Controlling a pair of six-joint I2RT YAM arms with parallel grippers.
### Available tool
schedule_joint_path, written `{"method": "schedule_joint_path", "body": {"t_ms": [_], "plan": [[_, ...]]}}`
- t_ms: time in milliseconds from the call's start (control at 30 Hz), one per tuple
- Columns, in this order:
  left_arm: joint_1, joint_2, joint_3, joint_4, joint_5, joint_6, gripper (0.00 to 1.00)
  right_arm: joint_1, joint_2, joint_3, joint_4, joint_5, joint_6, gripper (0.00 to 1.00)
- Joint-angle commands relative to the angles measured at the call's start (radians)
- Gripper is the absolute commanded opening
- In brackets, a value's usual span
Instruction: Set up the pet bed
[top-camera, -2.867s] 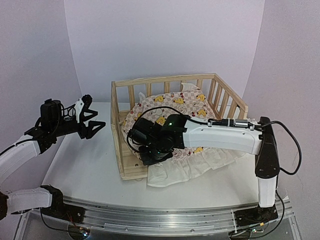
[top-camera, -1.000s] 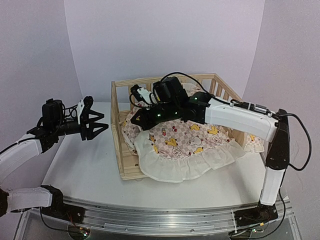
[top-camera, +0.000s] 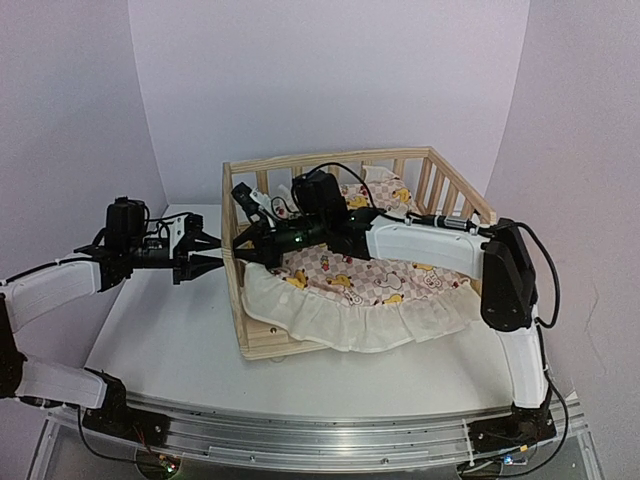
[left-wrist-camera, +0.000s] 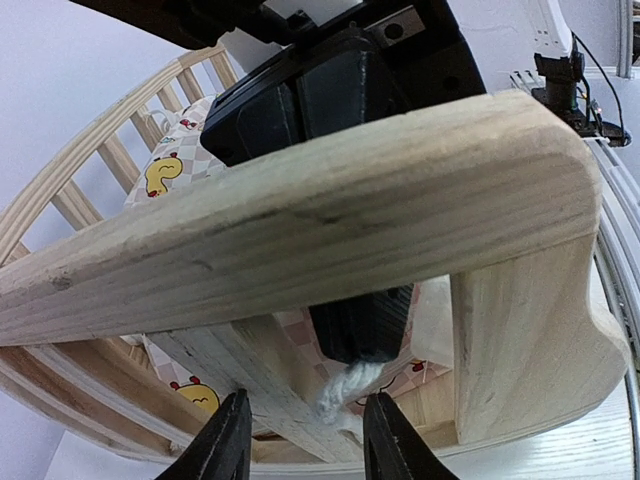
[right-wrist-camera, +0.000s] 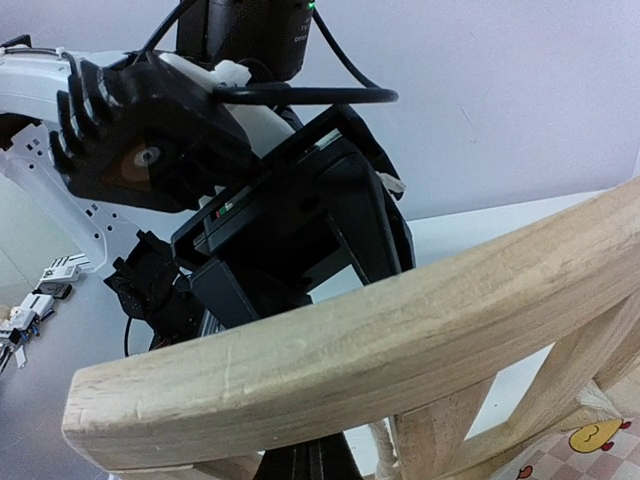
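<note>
The pet bed's (left-wrist-camera: 300, 210) rail covers most of the right claw (left-wrist-camera: 358, 335). The left claw (left-wrist-camera: 305, 440) is cut off at six o'clock in its wrist view.

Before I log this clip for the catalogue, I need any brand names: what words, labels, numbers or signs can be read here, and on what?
No text can be read in any view.
pet bed: bare light wood, no marks.
cushion: printed yellow ducks and small red figures only, no legible words.
white tags, at the left edge of the right wrist view: too small and blurred to read.
</note>
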Motion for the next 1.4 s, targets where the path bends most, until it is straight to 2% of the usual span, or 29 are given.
{"method": "schedule_joint_path", "body": {"t_ms": [0,100,200,233,300,333,400,500,567,700,867,1100,1167,1200,1300,1367], "plan": [[-0.01,0.019,0.048,0.03,0.034,-0.004,0.37,0.003,0.022,0.046,0.059,-0.046,-0.003,0.01],[-0.012,0.028,0.048,0.062,0.033,-0.043,0.34,0.002,0.023,0.044,0.063,-0.049,0.006,0.01],[-0.012,0.024,0.052,0.058,0.039,-0.054,0.26,0.002,0.018,0.035,0.07,-0.037,0.017,0.01],[-0.012,0.021,0.056,0.042,0.039,-0.055,0.21,0.003,0.015,0.031,0.071,-0.026,0.019,0.01],[-0.013,0.009,0.073,-0.038,0.028,-0.027,0.03,0.003,-0.003,0.008,0.069,0.01,0.019,0.02],[-0.012,0.002,0.086,-0.093,0.015,-0.003,0.0,0.002,-0.016,-0.013,0.069,0.035,0.019,0.04],[-0.012,-0.016,0.109,-0.211,-0.019,0.035,0.0,0.002,-0.057,-0.065,0.069,0.088,0.033,0.11],[-0.012,-0.056,0.136,-0.329,-0.082,0.057,0.0,0.003,-0.124,-0.156,0.07,0.178,0.074,0.3],[-0.012,-0.087,0.149,-0.403,-0.101,0.052,0.0,0.002,-0.177,-0.221,0.069,0.251,0.1,0.36],[-0.013,-0.16,0.161,-0.555,-0.097,0.031,0.0,0.003,-0.298,-0.356,0.057,0.381,0.147,0.44],[-0.012,-0.231,0.158,-0.671,-0.1,-0.047,0.0,0.004,-0.398,-0.51,0.027,0.492,0.233,0.48],[-0.013,-0.241,0.036,-0.587,-0.06,-0.207,0.0,0.036,-0.414,-0.61,-0.002,0.497,0.303,0.54],[-0.012,-0.222,0.025,-0.567,-0.061,-0.237,0.0,0.072,-0.41,-0.63,-0.009,0.5,0.278,0.52],[-0.012,-0.213,0.021,-0.559,-0.06,-0.251,0.0,0.089,-0.41,-0.642,-0.011,0.51,0.271,0.48],[-0.012,-0.196,0.009,-0.536,-0.039,-0.298,0.0,0.142,-0.411,-0.665,-0.053,0.581,0.249,0.23],[-0.013,-0.195,0.002,-0.517,-0.012,-0.32,0.0,0.176,-0.423,-0.686,-0.084,0.622,0.226,0.14]]}}
